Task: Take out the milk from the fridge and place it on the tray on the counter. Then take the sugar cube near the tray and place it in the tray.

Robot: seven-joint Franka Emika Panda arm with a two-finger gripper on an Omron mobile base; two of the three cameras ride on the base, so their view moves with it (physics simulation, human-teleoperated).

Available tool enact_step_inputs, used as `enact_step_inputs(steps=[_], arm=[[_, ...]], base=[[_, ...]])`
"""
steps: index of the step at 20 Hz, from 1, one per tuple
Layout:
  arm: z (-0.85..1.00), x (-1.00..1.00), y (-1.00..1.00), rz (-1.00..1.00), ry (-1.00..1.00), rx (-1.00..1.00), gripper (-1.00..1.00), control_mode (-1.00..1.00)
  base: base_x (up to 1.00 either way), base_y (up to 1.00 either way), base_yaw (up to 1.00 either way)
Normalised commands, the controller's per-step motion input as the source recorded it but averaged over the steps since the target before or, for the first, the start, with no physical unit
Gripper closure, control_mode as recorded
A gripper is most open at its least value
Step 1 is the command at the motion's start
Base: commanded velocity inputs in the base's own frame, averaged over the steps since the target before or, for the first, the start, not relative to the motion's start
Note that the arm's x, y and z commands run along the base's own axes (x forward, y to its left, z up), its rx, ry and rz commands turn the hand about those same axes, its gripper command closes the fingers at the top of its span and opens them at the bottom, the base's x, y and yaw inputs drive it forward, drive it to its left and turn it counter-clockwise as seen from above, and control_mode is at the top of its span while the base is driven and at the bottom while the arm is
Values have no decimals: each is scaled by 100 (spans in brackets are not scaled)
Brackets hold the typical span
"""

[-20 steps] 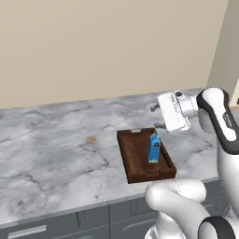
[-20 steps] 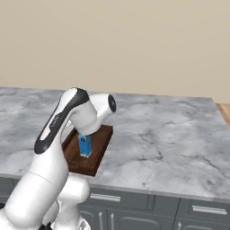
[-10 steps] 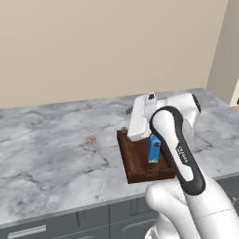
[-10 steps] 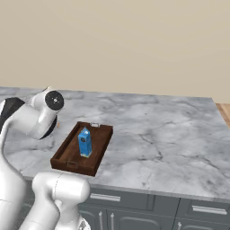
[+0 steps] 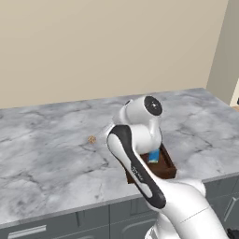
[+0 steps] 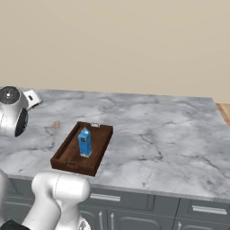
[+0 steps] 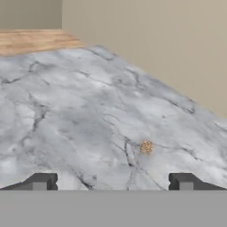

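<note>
The fingers (image 7: 113, 181) stand wide apart and empty above the table (image 7: 66, 111), the sugar cube (image 7: 146, 146) lying just ahead between them.

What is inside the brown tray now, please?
The milk stands upright inside the tray. In the left base view the arm covers most of it. The sugar cube lies outside, on the counter.

The blue gabled milk (image 6: 84, 142) stands upright inside the dark brown tray (image 6: 65, 153), near its middle. The tiny tan sugar cube (image 6: 56, 124) lies on the marble desk (image 6: 157, 134), near the tray's far left corner.
</note>
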Motion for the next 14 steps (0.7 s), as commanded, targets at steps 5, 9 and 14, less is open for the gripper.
enact_step_inputs(steps=[5, 9, 14], arm=[[0, 10, 0, -27, 38, -12, -100, -100], [-7, 27, 0, -27, 23, -10, -100, -100], [-22, 32, 0, -19, 15, -5, -100, -100]], base=[[0, 0, 0], [0, 0, 0], [0, 0, 0]])
